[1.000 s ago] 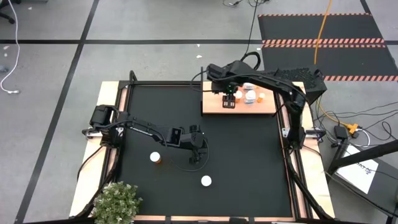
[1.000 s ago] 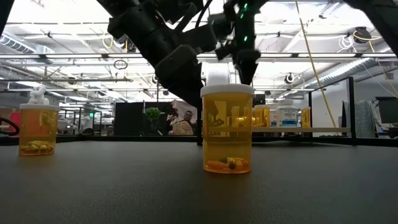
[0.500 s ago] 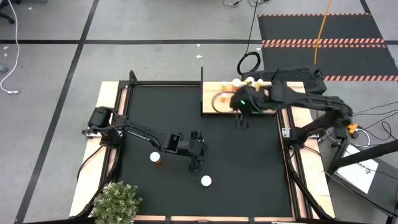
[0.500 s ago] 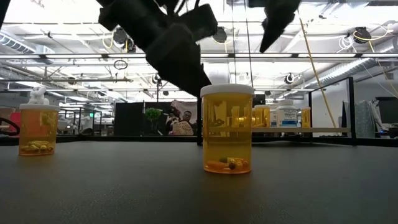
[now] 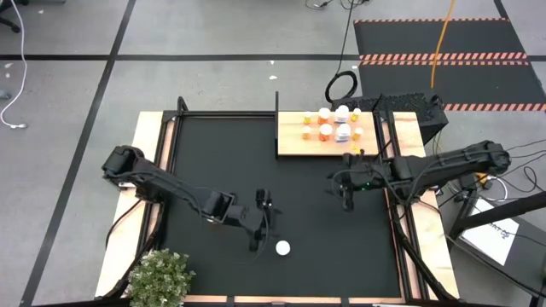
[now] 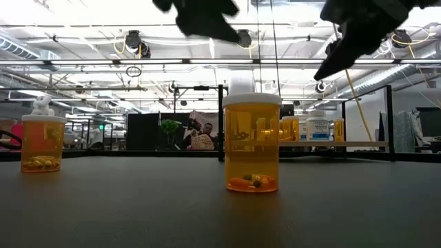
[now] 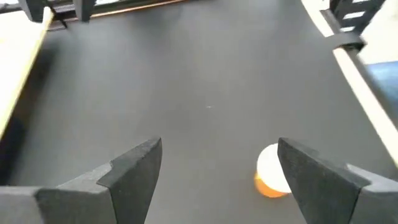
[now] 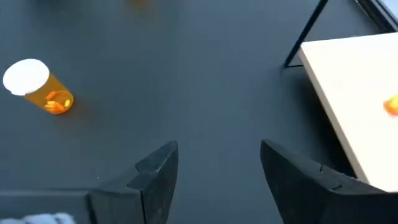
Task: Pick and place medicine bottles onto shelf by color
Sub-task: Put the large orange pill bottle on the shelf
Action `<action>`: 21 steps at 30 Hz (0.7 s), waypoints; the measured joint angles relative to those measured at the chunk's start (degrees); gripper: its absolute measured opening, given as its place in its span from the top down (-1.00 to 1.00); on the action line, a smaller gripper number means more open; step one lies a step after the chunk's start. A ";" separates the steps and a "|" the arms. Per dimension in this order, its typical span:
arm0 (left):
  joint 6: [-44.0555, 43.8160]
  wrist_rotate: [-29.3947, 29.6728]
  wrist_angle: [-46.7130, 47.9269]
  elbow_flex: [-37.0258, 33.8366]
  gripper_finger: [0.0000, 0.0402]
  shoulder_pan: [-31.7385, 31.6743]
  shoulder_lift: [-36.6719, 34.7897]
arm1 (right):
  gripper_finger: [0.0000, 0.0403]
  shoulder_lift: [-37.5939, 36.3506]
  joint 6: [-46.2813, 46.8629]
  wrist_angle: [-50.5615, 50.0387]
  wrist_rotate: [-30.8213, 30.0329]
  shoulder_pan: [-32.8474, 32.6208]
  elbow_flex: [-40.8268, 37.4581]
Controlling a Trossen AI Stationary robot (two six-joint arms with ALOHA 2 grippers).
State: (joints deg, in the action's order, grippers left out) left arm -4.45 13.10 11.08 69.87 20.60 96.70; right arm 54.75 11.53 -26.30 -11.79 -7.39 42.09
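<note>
Two orange medicine bottles with white caps stand upright on the black mat: one [image 5: 282, 248] near the front edge, also in the low view's middle [image 6: 251, 141], and one at that view's left [image 6: 43, 141], hidden under my left arm in the high view. Several more bottles stand on the light-wood shelf [image 5: 299, 147] at the far right. My left gripper [image 5: 263, 223] hovers open above the mat, just left of the near bottle [image 7: 273, 173]. My right gripper [image 5: 345, 192] hangs open and empty over the mat, in front of the shelf [image 8: 348, 93].
A black frame rail [image 5: 276, 107] stands at the shelf's left edge. A green plant [image 5: 160, 277] sits at the table's near left corner. The black mat [image 5: 324, 247] lies bare between the near bottle and the right edge.
My right gripper has drawn back from above the shelf toward the table's near and right side, sinking, turning, and staying open and empty. My left gripper has risen and gone toward the near edge, closer to the near bottle. The bottles have kept still.
</note>
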 joint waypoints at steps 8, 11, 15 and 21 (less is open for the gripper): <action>-3.91 0.67 13.80 12.90 -0.60 4.57 4.75 | -0.11 -0.10 -0.09 2.83 2.05 -2.12 -3.56; -6.49 0.15 18.21 16.30 -0.60 5.80 7.09 | -0.11 -0.14 1.13 2.26 3.04 -2.98 -3.61; -8.80 -1.49 23.56 20.93 -0.60 6.71 12.10 | -0.11 -0.12 1.67 1.64 3.06 -3.84 -3.63; -8.10 -3.09 32.75 30.36 -0.60 6.86 19.65 | -0.11 -0.10 1.31 1.66 3.01 -3.99 -3.52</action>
State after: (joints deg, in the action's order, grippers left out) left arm -12.55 10.01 43.83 100.23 27.46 116.35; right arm 54.65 12.84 -24.64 -8.79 -11.38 38.57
